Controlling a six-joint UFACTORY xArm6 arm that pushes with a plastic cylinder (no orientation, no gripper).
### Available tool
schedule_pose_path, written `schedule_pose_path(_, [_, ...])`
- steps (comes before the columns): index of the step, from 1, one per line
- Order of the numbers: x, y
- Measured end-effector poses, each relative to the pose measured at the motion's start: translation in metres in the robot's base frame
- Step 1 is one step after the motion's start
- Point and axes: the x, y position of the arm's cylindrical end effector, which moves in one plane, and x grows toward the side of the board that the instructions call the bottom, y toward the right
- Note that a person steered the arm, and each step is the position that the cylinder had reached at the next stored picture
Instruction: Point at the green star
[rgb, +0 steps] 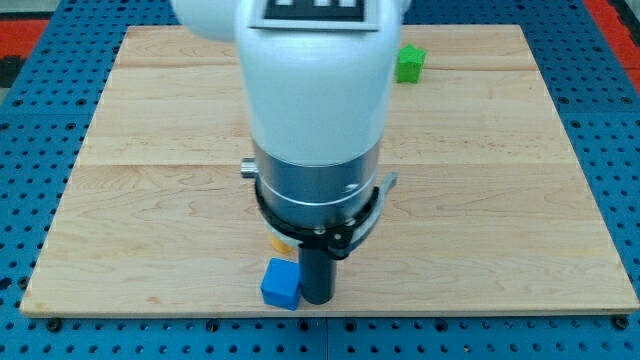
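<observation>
Tip parked low on the table, green block far off at the view's top.

My tip (316, 299) touches the blue cube (281, 284); no gripper on this rig, just a rod. Green block (409, 63) is half hidden by the arm, star shape unconfirmed. Risks: dragging the blue cube along, clipping the yellow block (277, 241) under the arm, knocking the target.

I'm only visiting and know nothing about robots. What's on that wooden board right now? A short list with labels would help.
Board: wooden board on a blue pegboard
My tip: near the view's bottom edge, beside the blue block
Blue block: cube, just left of my tip
Green block: near the view's top, shape unclear, far from my tip
Yellow piece: mostly hidden behind the arm
</observation>
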Motion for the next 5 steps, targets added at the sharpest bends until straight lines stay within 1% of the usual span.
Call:
schedule_pose_path(1, [-0.021, 0.066])
schedule_pose_path(2, [-0.102, 0.161])
schedule_pose_path(3, [-0.184, 0.177])
schedule_pose_path(4, [-0.258, 0.18])
schedule_pose_path(5, [-0.298, 0.15])
